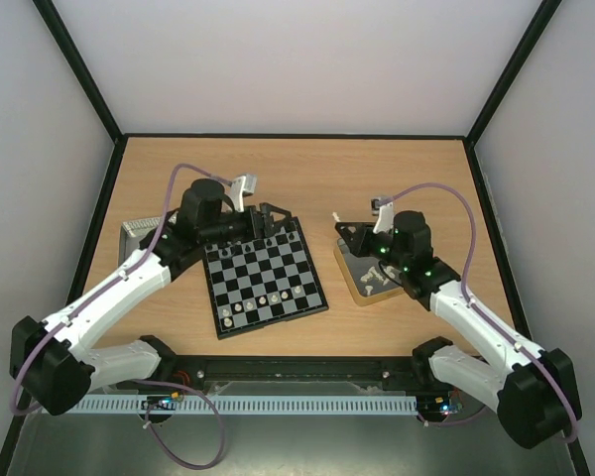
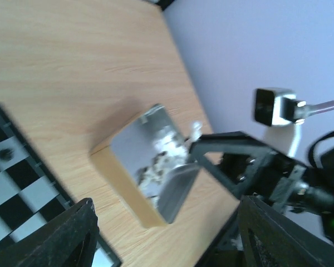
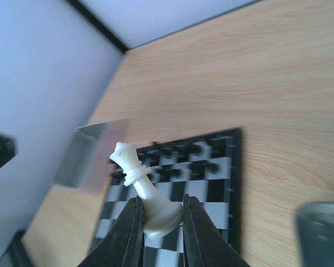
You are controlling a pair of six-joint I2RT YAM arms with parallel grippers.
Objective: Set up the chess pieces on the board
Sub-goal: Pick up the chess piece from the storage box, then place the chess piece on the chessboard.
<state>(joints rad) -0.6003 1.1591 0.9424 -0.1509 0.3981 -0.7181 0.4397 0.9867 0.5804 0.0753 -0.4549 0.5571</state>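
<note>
The board [image 1: 268, 278] lies in the middle of the table, with black chess pieces [image 1: 263, 241] along its far rows and white ones [image 1: 253, 305] near its front edge. My right gripper [image 3: 159, 222] is shut on the base of a white queen [image 3: 147, 194], which leans left above the board [image 3: 211, 183]. From above, this gripper [image 1: 344, 230] hangs just right of the board's far right corner. My left gripper [image 1: 270, 216] hovers over the board's far edge. Its jaws [image 2: 167, 245] are open with nothing between them.
A gold-rimmed tray [image 1: 349, 283] holding white pieces [image 2: 161, 156] sits right of the board, under the right arm. A silver tray [image 1: 139, 230] lies at the left, behind the left arm. Black frame posts and grey walls enclose the table.
</note>
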